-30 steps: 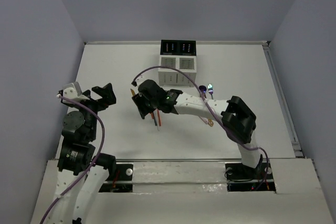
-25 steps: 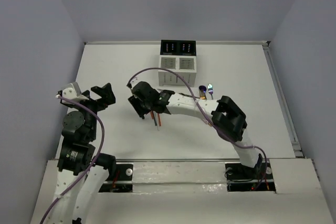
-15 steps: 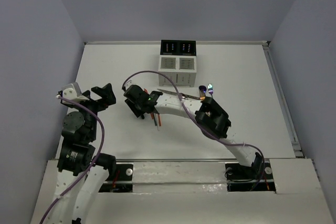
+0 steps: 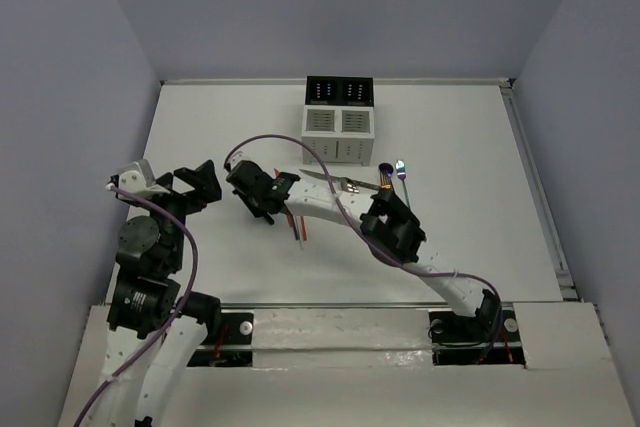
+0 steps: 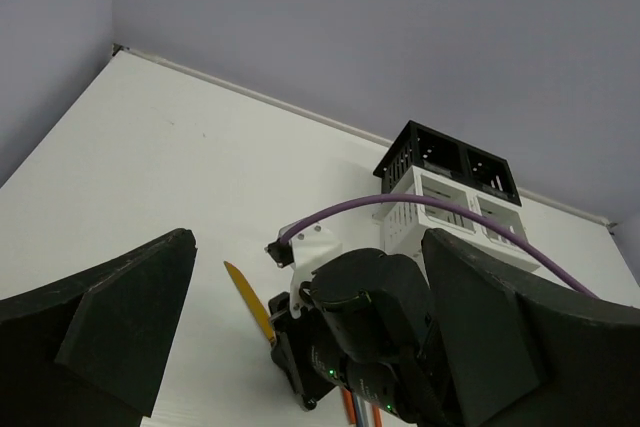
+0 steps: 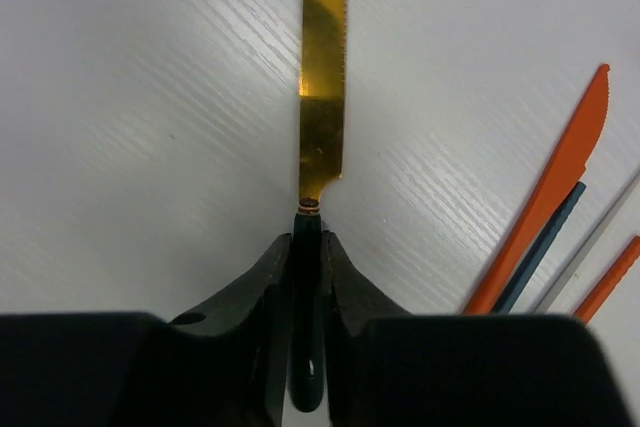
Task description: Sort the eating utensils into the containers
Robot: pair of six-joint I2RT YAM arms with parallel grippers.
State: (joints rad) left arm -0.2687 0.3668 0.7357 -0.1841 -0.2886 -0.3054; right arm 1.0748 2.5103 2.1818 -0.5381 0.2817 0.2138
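Note:
My right gripper is shut on the black handle of the yellow knife, whose blade lies flat on the table pointing away from me. From above, the right gripper sits left of centre, reached far over. The knife's blade also shows in the left wrist view, sticking out beside the right wrist. An orange-red knife and thin utensil handles lie just right of the jaws. The white slatted caddy stands at the back. My left gripper hangs open and empty at the left.
A silver utensil, a purple-blue spoon and a gold one lie right of the caddy's front. Black compartments stand behind the white caddy. The orange-red knife and thin handles lie under the right forearm. Walls close in on both sides.
The right arm has reached further left, bringing its gripper over the knife, and the jaws have closed on the handle. The left arm has not moved.

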